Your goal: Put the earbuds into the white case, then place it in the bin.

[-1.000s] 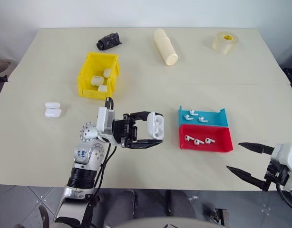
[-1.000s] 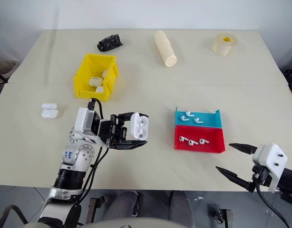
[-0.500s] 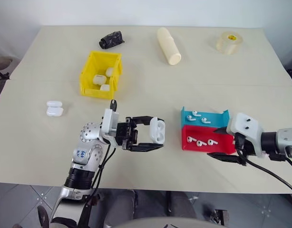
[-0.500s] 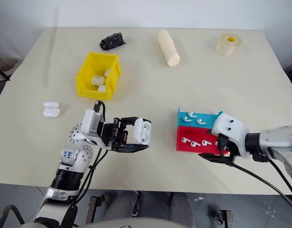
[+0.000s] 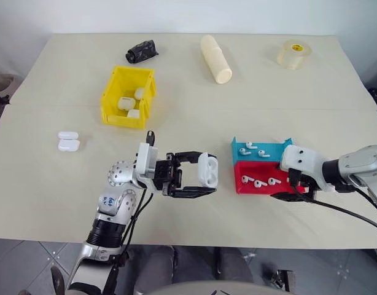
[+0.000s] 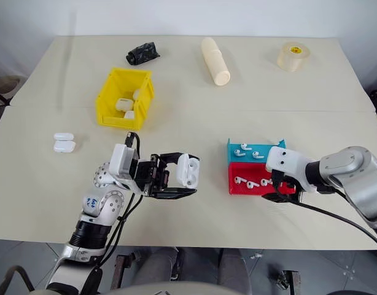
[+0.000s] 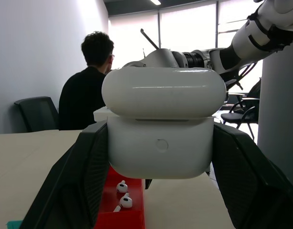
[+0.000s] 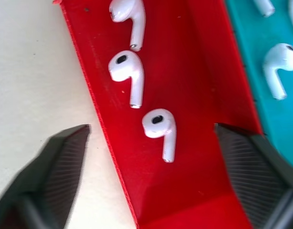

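1. Right wrist view puts my right pincer [image 8: 151,157] with its fingers spread wide, straddling the red tray [image 8: 194,86], one finger over the bare surface [image 8: 36,71], the other by the blue tray [image 8: 275,62].
2. Between those fingers lies one of the earbuds [image 8: 161,128], untouched, with two more further up the tray.
3. At lower centre of the left eye view, my left pincer [image 5: 201,179] is clamped on the white case [image 5: 206,169], lid open, held above the surface.
4. Step in hand, I judge: picking the first earbud. Next I should lower and close gently on that small slippery piece.
5. At upper left sits the bin [image 5: 112,110], already holding other cases.
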